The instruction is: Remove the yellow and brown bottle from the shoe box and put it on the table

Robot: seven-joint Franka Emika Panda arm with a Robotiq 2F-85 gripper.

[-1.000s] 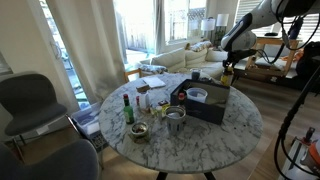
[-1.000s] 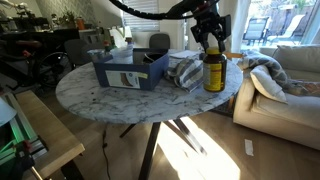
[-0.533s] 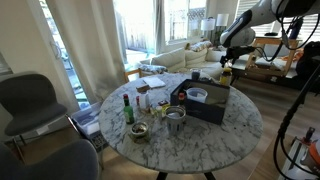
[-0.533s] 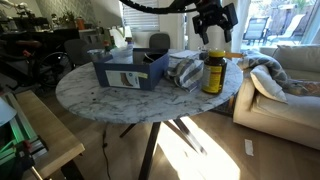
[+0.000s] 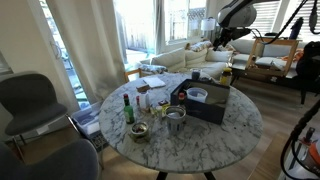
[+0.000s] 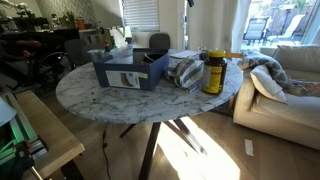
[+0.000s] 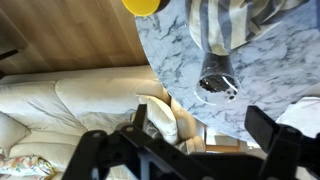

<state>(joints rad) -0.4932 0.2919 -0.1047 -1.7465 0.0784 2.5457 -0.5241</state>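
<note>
The yellow and brown bottle [image 6: 213, 72] stands upright on the marble table [image 6: 100, 95] close to its edge, apart from the shoe box [image 6: 130, 68]. In both exterior views it stands free; it is also seen past the dark box [image 5: 205, 103] as a small bottle [image 5: 227, 75]. My gripper [image 5: 221, 39] hangs well above it and is out of the frame where the bottle looks largest. In the wrist view the gripper [image 7: 205, 125] is open with nothing between its fingers [image 7: 266, 127], and the bottle's yellow top [image 7: 145, 5] shows at the upper edge.
A striped cloth [image 6: 185, 70] lies between box and bottle. A green bottle [image 5: 127, 108], a metal bowl [image 5: 140, 131] and a cup [image 5: 176, 120] stand on the table's other side. A cream sofa [image 6: 285, 85] sits beyond the edge. Grey chairs [image 5: 30, 100] stand nearby.
The gripper opened and let go of the bottle, which stays upright on the table. The arm then rose up and to the side, leaving one exterior view.
</note>
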